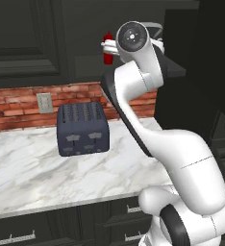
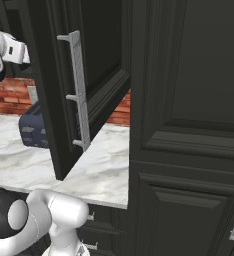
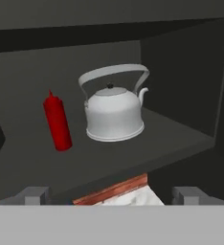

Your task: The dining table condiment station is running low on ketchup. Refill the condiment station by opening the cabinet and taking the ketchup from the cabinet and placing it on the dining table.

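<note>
Cabinet (image 2: 64, 100) open; ketchup (image 3: 57, 122) at 9 o'clock of kettle (image 3: 114, 112) on shelf (image 3: 133, 153). Fingers (image 3: 35, 195) spread wide, empty.

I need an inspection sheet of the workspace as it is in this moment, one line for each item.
Surface: marble counter against a red brick wall.
Job's things: ketchup upright on the shelf of the cabinet; cabinet door open.
Clutter: kettle beside the ketchup, apart from it; dark toaster on the counter.
Grippers: gripper open, in front of the shelf, holding nothing.
Cables: nothing seen.
Surroundings: wall socket; drawers under the counter.
</note>
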